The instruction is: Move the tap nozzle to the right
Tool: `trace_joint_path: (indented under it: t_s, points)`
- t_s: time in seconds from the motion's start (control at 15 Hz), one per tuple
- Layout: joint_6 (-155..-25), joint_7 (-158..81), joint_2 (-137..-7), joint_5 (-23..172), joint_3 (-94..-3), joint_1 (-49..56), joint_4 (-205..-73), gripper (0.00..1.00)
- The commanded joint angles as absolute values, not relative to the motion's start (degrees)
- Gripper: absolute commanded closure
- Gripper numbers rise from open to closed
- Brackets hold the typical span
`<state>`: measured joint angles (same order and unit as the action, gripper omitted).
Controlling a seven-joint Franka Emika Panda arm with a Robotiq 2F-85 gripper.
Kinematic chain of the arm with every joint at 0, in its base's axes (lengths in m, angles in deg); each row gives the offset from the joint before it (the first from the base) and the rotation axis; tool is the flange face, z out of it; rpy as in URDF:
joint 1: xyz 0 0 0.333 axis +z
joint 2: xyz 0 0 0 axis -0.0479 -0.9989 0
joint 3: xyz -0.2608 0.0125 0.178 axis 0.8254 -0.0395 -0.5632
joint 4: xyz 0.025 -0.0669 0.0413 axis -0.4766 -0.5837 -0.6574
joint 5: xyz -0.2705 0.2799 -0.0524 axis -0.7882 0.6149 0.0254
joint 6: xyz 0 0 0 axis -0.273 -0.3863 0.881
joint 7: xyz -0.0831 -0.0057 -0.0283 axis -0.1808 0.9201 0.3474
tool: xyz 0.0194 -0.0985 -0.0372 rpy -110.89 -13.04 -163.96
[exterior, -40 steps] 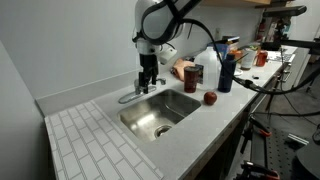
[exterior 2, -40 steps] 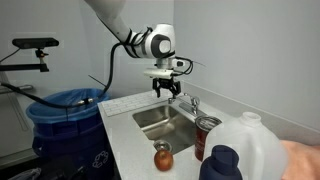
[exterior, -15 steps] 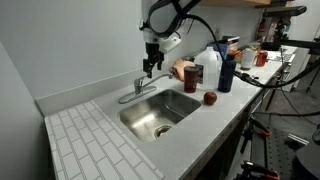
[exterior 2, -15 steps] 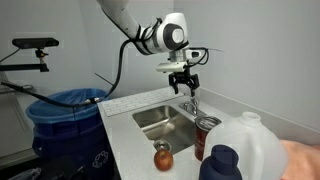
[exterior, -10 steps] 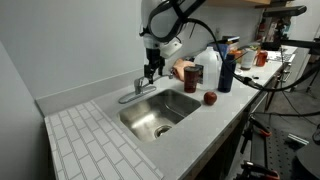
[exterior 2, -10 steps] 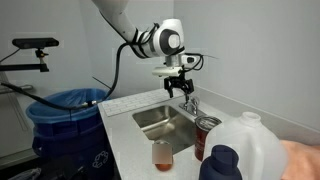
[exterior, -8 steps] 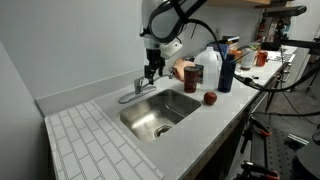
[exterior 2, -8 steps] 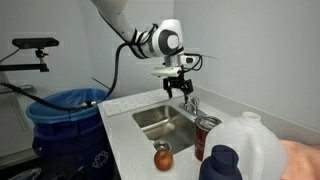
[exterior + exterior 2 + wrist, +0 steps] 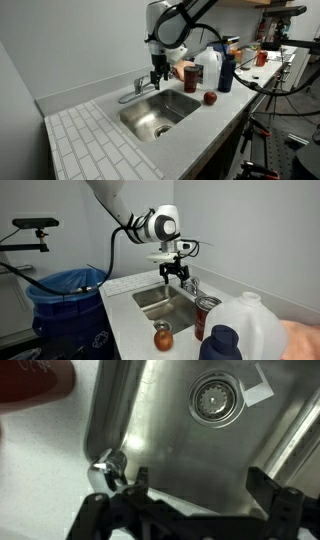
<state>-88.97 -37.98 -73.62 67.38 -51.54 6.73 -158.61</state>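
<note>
In an exterior view, your gripper (image 9: 159,80) hung fingers-down over the back rim of the sink (image 9: 150,125), and the tap nozzle (image 9: 131,95) lay just beside it and a little lower, ungrasped. In an exterior view, the gripper (image 9: 172,277) stood close beside the tap nozzle (image 9: 192,283), well above an apple (image 9: 162,337). In the wrist view, your gripper (image 9: 197,480) was spread wide and held nothing, with the tap nozzle (image 9: 108,468) just outside one finger (image 9: 136,484) and the drain (image 9: 213,398) beyond.
</note>
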Motion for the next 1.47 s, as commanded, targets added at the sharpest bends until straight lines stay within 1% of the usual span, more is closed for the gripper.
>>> trace_joint_path:
  t_s: [0.0, 0.67, 1.4]
  points:
    - [-94.3, -39.4, -74.4, 64.1, -50.5, 6.6, -158.5, 0.00]
    - [-97.7, -49.7, -81.3, 56.8, -45.4, 7.4, -150.2, 0.00]
    - [-98.0, -53.4, -86.1, 57.6, -42.9, 7.5, -142.1, 0.00]
